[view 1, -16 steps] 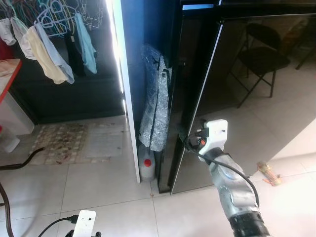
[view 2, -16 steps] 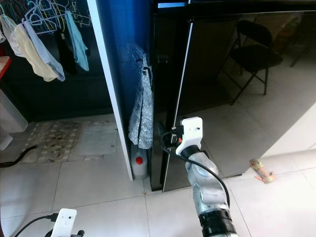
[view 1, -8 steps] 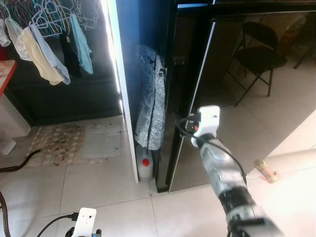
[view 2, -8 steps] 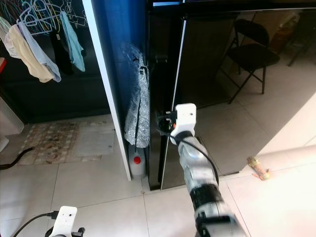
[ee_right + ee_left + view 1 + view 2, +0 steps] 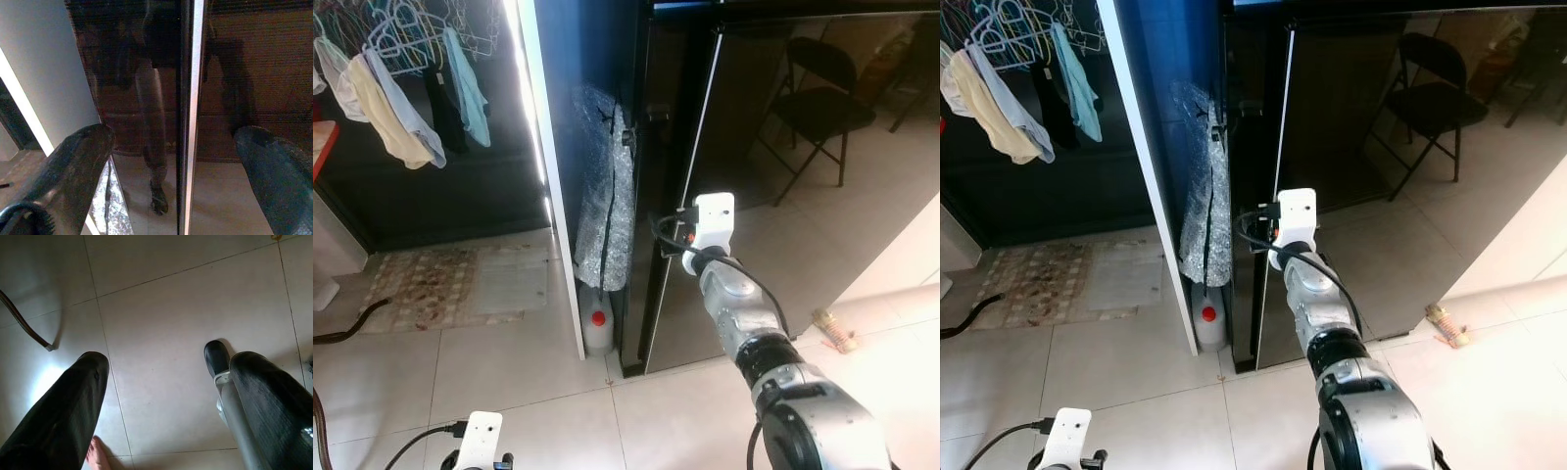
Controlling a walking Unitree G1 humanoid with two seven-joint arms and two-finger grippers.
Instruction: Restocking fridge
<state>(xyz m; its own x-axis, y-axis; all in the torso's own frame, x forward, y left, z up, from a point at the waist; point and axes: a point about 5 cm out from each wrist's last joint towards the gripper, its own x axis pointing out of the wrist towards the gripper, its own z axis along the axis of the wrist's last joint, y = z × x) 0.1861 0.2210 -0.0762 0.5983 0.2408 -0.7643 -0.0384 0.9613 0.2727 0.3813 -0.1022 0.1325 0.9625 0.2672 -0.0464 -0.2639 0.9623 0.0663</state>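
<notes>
The right end effector [image 5: 178, 161], fingers spread wide, straddles the near edge of the black fridge door [image 5: 783, 186]. The left end effector [image 5: 156, 401], also spread, hangs over the floor. If the fingers close off that thin edge, they could slide across the glossy panel and miss the pull.

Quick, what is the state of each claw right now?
Left claw: open, holding nothing, pointing at the floor.
Right claw: open, holding nothing, at the edge of the black fridge door.

The fridge [image 5: 773, 147] stands at the right, a wall panel [image 5: 548, 176] to its left. A bubble-wrap roll [image 5: 607, 196] leans between them, above a jug [image 5: 598, 330] on the floor [image 5: 509, 382]. Hung laundry [image 5: 401, 88] lies far left, above a mat [image 5: 440, 284]
</notes>
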